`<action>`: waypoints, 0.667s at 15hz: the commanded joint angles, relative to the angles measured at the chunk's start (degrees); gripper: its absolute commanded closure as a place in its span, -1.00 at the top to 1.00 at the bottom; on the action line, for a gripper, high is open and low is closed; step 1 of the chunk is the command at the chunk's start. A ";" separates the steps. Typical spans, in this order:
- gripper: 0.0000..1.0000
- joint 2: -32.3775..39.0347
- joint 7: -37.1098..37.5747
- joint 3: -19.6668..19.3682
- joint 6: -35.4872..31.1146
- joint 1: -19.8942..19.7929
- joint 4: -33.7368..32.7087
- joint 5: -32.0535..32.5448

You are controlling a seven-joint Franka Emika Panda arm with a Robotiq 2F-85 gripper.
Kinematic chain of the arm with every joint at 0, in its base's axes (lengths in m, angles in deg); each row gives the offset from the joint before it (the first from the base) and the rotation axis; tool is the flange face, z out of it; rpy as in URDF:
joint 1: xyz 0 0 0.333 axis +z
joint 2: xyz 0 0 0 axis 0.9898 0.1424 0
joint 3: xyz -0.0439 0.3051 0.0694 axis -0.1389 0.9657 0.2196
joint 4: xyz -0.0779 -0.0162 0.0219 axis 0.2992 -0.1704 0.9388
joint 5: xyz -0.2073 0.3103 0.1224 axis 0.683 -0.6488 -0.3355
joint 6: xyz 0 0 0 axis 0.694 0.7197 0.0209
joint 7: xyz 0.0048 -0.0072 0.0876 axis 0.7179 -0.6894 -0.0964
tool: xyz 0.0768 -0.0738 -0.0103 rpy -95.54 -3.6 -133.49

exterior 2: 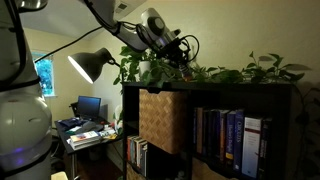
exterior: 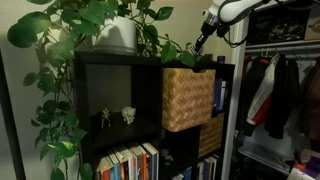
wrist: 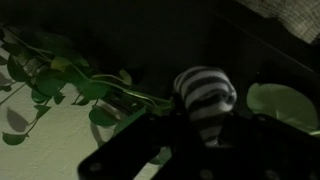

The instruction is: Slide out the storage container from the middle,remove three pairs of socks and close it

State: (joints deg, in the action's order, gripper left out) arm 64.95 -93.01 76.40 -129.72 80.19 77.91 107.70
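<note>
Shelving [exterior: 150, 62] of dark wood, divided into cubbies, holds the storage container [exterior: 187, 98], a light tan wicker cube in the upper row. Its square front stands forward of the shelf's face, so it is partly slid out; this shows in both exterior views [exterior 2: 160, 120]. Just below and behind it in an exterior view sits a darker basket [exterior: 211, 136], pushed further in. A trailing plant [exterior: 75, 40] in a white pot [exterior: 117, 35] spreads over the shelf top, and its leaves also run along that top in the other angle [exterior 2: 235, 72]. The claw [exterior: 200, 42] hangs above the shelf top among those leaves, over the back of the container and apart from it, and is seen again at the arm's end [exterior 2: 183, 55]. In the wrist view the claw [wrist: 203, 125] is clenched on a striped sock bundle [wrist: 205, 92], black and white bands rolled into a ball, with green leaves [wrist: 60, 75] beside it. The picture is dim, but the claw's dark fingers show across its bottom. Two small figurines [exterior: 116, 116] stand in the cubby left of the container, books [exterior: 128, 162] fill the row beneath, and clothes [exterior: 280, 95] hang to the right.
</note>
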 commanded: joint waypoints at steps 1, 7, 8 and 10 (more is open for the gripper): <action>-0.69 2.51 1.17 -0.52 -3.39 -0.71 -0.34 1.27; 0.56 2.74 0.95 -0.57 -4.14 -0.39 0.60 2.14; 0.67 2.25 0.97 -0.46 -3.64 -0.31 0.65 2.13; 0.94 1.42 0.85 -0.25 -2.91 -0.10 0.83 1.99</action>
State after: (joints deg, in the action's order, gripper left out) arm 68.40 -93.01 75.89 -132.93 80.05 77.94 108.36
